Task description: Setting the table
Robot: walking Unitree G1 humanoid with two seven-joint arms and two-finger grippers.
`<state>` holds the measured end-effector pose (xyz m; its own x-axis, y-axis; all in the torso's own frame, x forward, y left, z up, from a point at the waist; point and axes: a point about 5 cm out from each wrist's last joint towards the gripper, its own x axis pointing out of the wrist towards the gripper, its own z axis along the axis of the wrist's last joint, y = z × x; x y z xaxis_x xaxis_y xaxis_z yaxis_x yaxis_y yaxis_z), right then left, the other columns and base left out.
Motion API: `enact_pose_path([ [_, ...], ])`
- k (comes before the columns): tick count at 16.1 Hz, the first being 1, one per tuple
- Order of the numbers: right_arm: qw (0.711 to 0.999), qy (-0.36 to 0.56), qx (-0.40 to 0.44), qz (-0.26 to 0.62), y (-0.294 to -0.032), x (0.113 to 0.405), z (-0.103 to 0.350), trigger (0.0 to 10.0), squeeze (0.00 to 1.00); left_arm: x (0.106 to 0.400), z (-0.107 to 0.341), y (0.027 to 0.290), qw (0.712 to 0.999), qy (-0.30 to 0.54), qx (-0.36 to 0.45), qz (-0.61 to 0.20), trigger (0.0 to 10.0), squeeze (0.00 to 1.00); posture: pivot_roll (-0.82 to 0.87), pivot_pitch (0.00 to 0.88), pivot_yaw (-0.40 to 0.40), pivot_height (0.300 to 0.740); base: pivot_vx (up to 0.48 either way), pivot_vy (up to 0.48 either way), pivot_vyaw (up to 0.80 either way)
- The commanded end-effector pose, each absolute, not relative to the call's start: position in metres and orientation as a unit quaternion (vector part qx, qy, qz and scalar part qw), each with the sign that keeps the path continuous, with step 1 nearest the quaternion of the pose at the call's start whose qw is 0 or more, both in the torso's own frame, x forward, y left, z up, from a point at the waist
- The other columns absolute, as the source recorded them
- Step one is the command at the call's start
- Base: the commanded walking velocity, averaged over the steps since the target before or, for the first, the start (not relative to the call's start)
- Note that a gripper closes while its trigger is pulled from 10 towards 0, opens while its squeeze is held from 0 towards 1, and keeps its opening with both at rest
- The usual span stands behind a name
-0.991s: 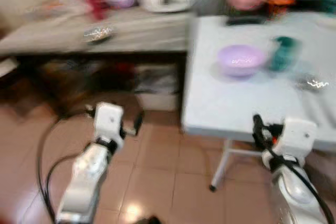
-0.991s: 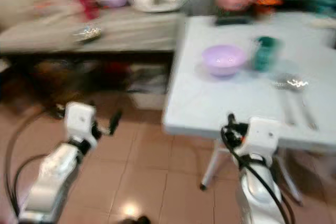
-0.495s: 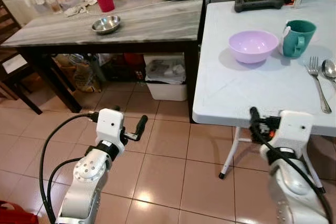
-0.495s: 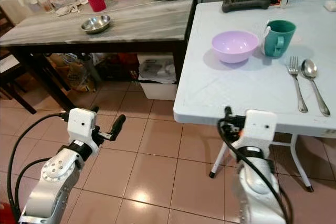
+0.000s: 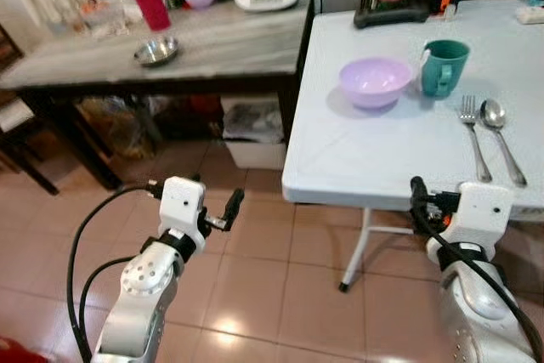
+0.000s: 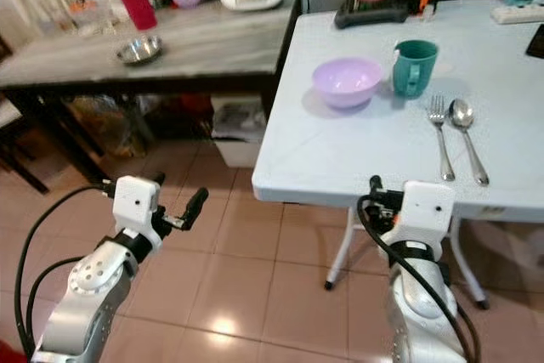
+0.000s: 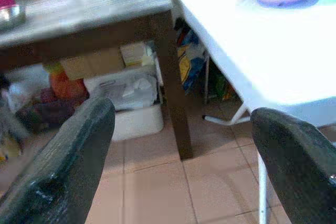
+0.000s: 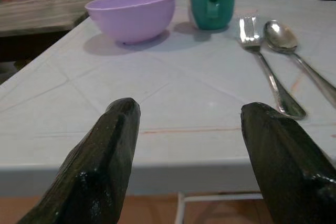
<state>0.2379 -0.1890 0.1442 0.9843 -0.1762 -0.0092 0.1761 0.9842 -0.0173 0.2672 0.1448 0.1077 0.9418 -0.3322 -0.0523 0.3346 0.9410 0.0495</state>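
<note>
Both tools spread and empty, right tool (image 8: 184, 150) faced white surface (image 6: 340, 159) edge; best lifted clear of that edge before reaching toward purple bowl (image 6: 347, 82)

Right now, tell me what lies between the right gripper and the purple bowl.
Only bare white table top lies between the open right gripper and the purple bowl, as the right wrist view shows.

Head cams look down; right wrist cam faces white table (image 5: 399, 150).
</note>
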Motion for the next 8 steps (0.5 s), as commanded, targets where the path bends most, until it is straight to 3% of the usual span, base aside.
enact_pose_path([
  [1,0.997,0.002,-0.006,-0.079,-0.1842,0.24,0.1461,10.0,0.0,0.2672,0.1079,0.15,0.986,0.026,0.031,-0.164,10.0,0.0,-0.24,0.074,0.15,0.74,0.0,-0.48,0.0],
  [3,0.997,0.002,-0.003,-0.081,-0.1845,0.2407,0.1463,10.0,0.0,0.2679,0.1092,0.1489,0.986,0.019,0.023,-0.164,10.0,0.0,-0.24,0.074,0.15,0.74,0.0,0.0,0.0],
  [7,0.997,0.003,-0.003,-0.08,-0.1845,0.241,0.1463,10.0,0.0,0.2693,0.1117,0.1463,0.983,0.018,0.004,-0.18,10.0,0.0,-0.25,0.075,0.152,0.74,0.0,0.0,-0.76],
  [8,0.997,0.002,-0.003,-0.081,-0.1845,0.241,0.1466,10.0,0.0,0.269,0.1141,0.1437,0.98,0.014,-0.007,-0.198,10.0,0.0,-0.25,0.075,0.152,0.74,0.0,0.0,0.0],
])
